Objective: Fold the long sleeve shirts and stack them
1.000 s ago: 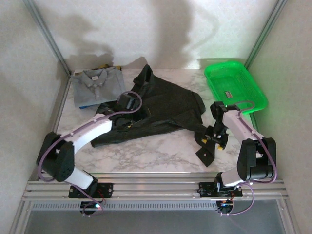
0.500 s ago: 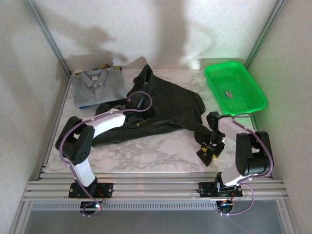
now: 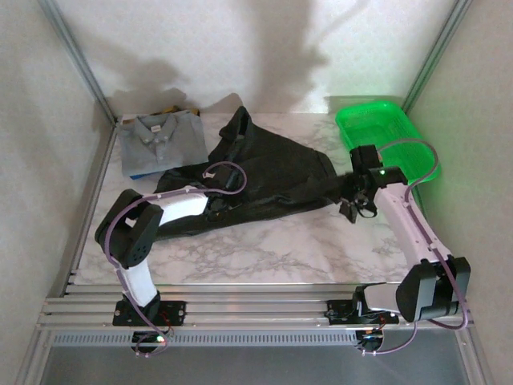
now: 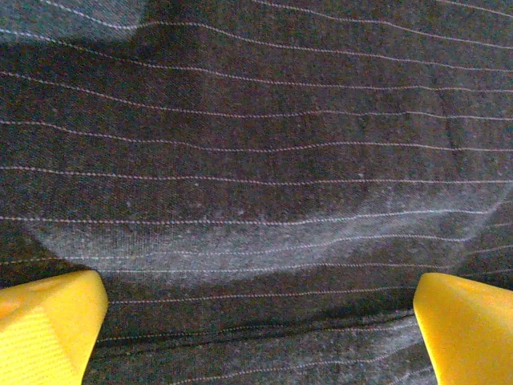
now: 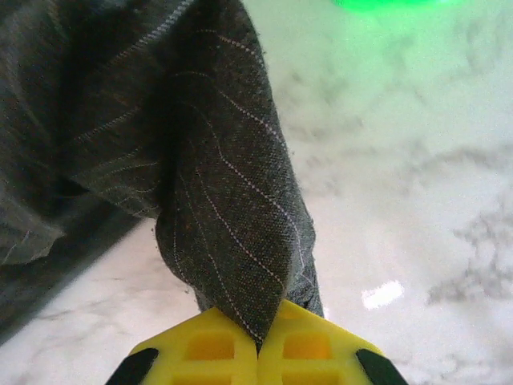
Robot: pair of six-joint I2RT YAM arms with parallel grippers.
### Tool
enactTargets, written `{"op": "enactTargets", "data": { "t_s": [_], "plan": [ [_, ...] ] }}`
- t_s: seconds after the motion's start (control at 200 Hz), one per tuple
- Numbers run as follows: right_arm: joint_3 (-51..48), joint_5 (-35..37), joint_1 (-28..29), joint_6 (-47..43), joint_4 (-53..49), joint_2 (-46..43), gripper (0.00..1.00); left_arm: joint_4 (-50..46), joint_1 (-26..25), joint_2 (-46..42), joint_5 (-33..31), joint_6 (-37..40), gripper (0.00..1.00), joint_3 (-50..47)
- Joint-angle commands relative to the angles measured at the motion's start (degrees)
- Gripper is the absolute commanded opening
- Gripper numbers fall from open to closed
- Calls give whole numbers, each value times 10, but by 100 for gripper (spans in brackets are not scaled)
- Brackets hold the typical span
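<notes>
At the far left corner of the tabletop (image 3: 280, 249) I see the grey-blue shirt (image 3: 160, 143) lying folded flat. The dark striped shirt (image 3: 268, 168) sprawls rumpled across the middle. My left gripper (image 4: 256, 321) hovers close over its cloth, jaws wide, holding nothing. Further right, my right gripper (image 5: 258, 343) has its jaws pinched tight on a fold of the sleeve (image 5: 232, 200). The fabric looks light, limp and a little slick. I judge it will sag and slide, so I'd grip at cuffs, seams or shoulder edges. The green basket (image 3: 365, 112) sits at the far right corner.
</notes>
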Motion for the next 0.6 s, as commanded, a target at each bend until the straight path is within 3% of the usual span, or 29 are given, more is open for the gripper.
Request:
{"op": "enactTargets", "data": {
  "t_s": [0.0,0.27,0.596],
  "plan": [
    [64,-10,34,-111,17,26,0,-15,-3,17,-30,9,99,-16],
    [215,105,103,-245,34,146,2,-30,3,-4,-43,17,99,-18],
    [333,125,152,-325,74,263,2,-51,12,-60,-22,2,100,14]
  ]
}}
